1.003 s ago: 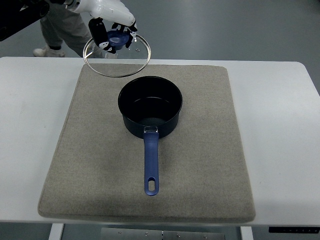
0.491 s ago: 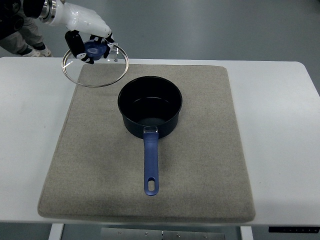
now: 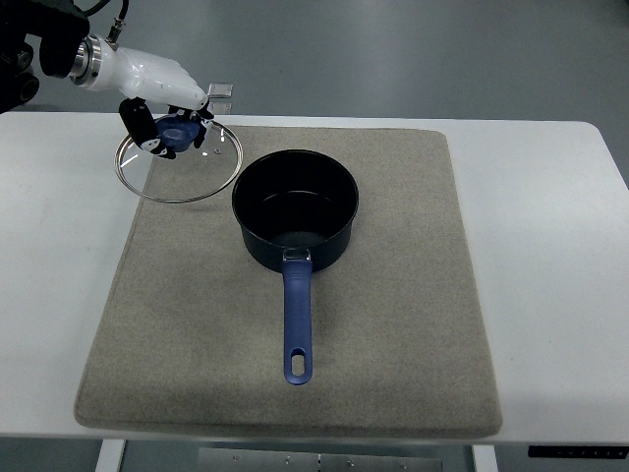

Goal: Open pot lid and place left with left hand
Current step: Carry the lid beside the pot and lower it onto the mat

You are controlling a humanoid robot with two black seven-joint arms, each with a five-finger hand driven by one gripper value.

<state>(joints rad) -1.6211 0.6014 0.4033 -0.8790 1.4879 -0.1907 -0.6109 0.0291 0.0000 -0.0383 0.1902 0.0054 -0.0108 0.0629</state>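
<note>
A dark blue saucepan [image 3: 295, 208] stands uncovered in the middle of the grey mat [image 3: 393, 324], its blue handle [image 3: 297, 324] pointing toward the near edge. Up and left of the pot, the round glass lid [image 3: 180, 162] with a metal rim hangs over the mat's far left corner. My left hand [image 3: 167, 123], white with black fingers, is shut on the lid's blue knob [image 3: 178, 133]. Whether the lid touches the mat I cannot tell. My right hand is out of the picture.
The mat lies on a white table [image 3: 550, 246], with bare white strips to the left and right of it. Grey floor shows beyond the table's far edge.
My left hand has carried the lid leftward and then lower and nearer, from behind the pot to the mat's far left corner. A person's legs seen at the back left have gone from view.
</note>
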